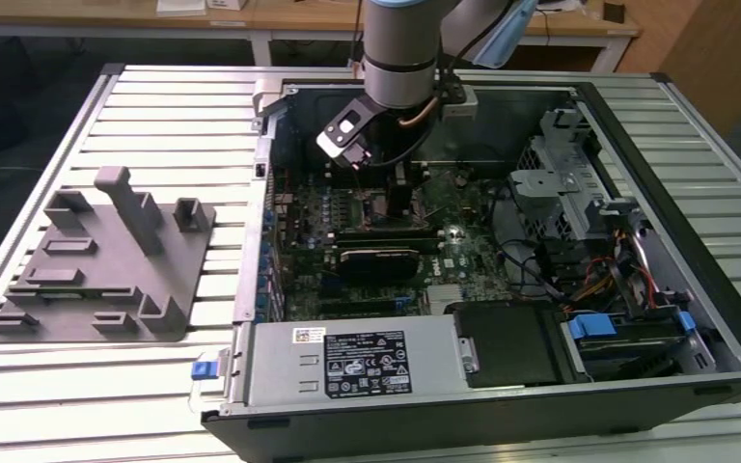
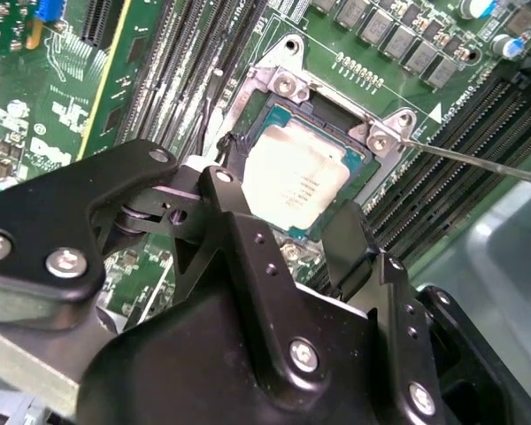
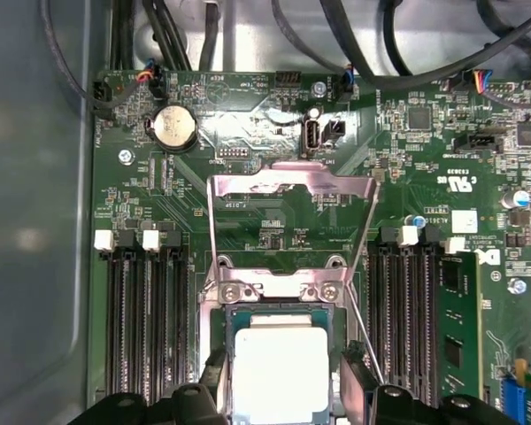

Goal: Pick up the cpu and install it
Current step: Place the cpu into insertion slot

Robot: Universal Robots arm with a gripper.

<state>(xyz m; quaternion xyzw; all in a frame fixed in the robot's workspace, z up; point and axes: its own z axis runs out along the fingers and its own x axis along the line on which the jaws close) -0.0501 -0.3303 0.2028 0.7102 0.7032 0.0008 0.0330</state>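
Second wrist view: the tool (image 2: 283, 199) is hanging open over the motherboard (image 2: 35, 80), its black fingers (image 2: 243, 239) standing spread either side of the cpu (image 2: 305, 181), gripping nothing. The cpu is lying flat in its socket (image 2: 288, 88), between the fingers and just below them. First wrist view: the metal load plate (image 3: 290, 181) is standing hinged up just beyond the tool; memory slots (image 3: 146, 336) are flanking it. Exterior view: the tool is hanging inside the open computer case (image 1: 474, 424) on the bench (image 1: 151, 106).
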